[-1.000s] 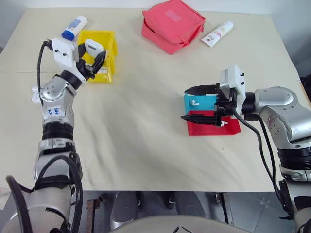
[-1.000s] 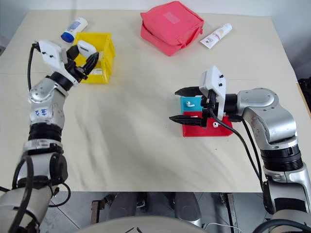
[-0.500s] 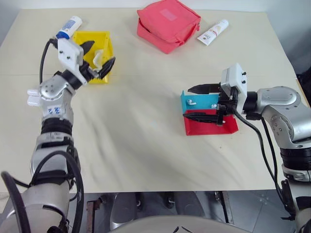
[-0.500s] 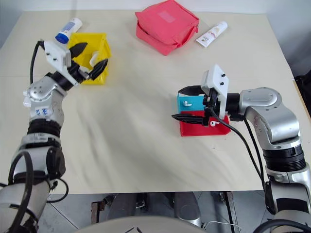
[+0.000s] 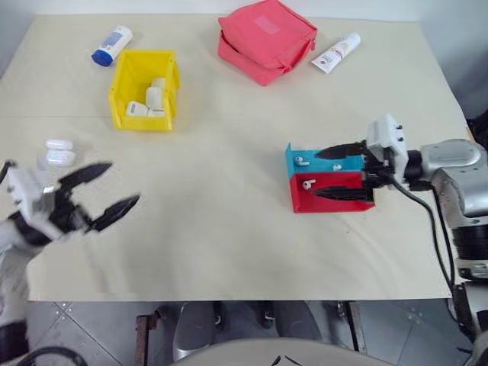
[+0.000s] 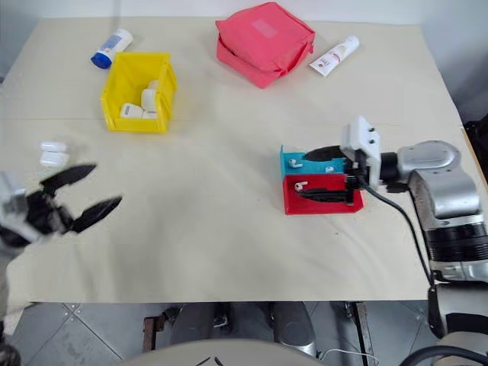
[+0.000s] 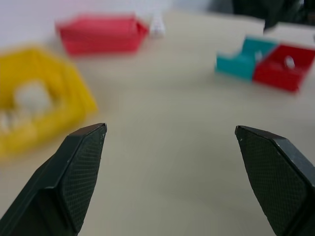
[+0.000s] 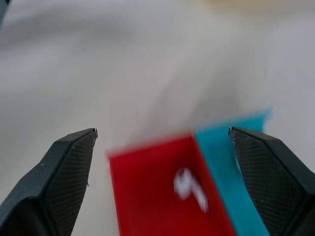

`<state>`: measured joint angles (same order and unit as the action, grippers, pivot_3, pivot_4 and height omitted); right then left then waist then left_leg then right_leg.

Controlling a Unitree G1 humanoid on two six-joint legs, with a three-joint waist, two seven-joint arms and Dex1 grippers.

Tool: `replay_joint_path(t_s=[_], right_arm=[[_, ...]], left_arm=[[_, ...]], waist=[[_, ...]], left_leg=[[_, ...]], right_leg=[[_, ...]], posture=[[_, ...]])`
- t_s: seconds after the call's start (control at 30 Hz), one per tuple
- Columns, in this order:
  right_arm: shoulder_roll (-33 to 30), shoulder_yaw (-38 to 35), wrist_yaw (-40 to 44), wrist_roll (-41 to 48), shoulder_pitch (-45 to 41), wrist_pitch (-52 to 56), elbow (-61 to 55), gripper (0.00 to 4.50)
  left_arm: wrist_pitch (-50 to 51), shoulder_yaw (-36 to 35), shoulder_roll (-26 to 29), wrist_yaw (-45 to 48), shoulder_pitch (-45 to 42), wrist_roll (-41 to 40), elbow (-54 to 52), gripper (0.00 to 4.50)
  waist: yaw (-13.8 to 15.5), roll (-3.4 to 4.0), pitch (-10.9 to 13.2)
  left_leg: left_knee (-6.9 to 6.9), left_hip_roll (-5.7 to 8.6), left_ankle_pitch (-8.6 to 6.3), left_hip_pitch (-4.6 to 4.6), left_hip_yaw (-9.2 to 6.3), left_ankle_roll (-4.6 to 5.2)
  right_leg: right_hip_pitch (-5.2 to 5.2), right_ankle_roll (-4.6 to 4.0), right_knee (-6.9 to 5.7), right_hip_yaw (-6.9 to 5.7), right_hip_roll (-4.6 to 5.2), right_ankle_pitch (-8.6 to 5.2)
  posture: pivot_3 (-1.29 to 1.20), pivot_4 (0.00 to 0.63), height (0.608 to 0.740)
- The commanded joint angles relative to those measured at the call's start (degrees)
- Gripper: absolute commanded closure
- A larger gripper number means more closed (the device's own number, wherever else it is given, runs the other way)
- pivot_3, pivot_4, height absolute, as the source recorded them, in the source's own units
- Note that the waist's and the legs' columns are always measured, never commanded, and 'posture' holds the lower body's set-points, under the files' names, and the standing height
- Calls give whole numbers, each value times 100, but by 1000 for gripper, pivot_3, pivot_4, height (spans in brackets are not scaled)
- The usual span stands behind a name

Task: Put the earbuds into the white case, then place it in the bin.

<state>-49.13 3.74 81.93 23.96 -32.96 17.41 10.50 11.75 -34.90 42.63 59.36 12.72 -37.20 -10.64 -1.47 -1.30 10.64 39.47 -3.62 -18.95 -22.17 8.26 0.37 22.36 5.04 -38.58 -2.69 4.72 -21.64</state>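
Bin (image 5: 122, 80) sits far-left on the bench (image 5: 221, 198), cases (image 5: 149, 101) inside; bottle (image 5: 112, 45) behind it. Pouch (image 5: 267, 40) far-centre, tube (image 5: 340, 52) to its right. Two adjoining trays (image 5: 328, 183) at right hold earbuds (image 5: 308, 184). Two cases (image 5: 58, 152) lie near the left edge.

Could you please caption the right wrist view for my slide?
Open right gripper above a small red plastic tray holding one white earbud.

This looks like a robot test room rather than a home. A wide cream cloth-covered surface (image 5: 229, 198) stands on a grey tiled floor (image 6: 114, 328), close to a plain pale wall. Laid out apart from one another around the bright yellow open plastic bin (image 5: 145, 88) are staged props: a pink-red fabric pouch (image 5: 267, 38), small teal and red trays (image 5: 324, 179), and two tubes.
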Motion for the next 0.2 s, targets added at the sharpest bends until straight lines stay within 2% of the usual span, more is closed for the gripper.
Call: replay_joint_path(t_s=[0.03,0.2], right_arm=[[-74,-136,291,-73,-200,-308,339,0],[65,-147,262,-156,-365,-389,584,0]], left_arm=[[-47,-422,34,40,121,-249,-332,49],[-116,-448,-83,-86,28,-298,-435,49]], waist=[[14,0,0],[-23,1,-1]], left_leg=[[1,0,1,2,-2,0],[-7,0,3,3,2,-1]], right_leg=[[-3,0,-1,-1,0,0],[0,-7,0,1,-2,4]], posture=[[0,150,740],[0,150,740]])
